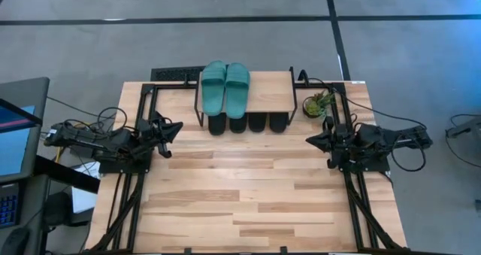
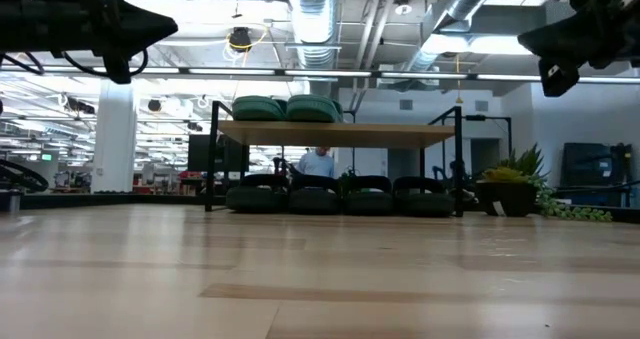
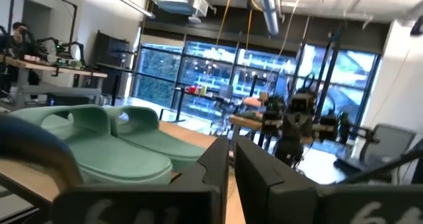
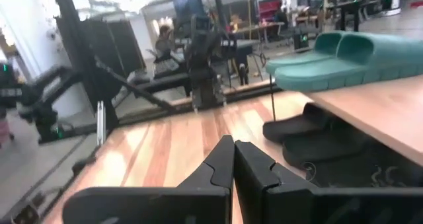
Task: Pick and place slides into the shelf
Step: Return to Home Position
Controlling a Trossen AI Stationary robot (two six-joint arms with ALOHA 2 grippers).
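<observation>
The teal-green pair of slides (image 1: 224,86) lies side by side on the left half of the shelf's top board (image 1: 267,93). Black slides (image 1: 248,122) sit in a row under the board, their ends poking out at its near edge (image 2: 340,197). My left gripper (image 1: 178,128) hovers shut at the table's left edge, raised and pointing toward the right. My right gripper (image 1: 309,139) hovers shut at the right edge, pointing left. In the wrist views the shut fingers (image 3: 230,164) (image 4: 232,161) hold nothing.
A small potted plant (image 1: 319,104) stands just right of the shelf. A monitor (image 1: 16,127) sits off the table's left side. Bare wooden tabletop (image 1: 248,195) stretches from the shelf to the near edge. A person shows far behind the shelf (image 2: 318,163).
</observation>
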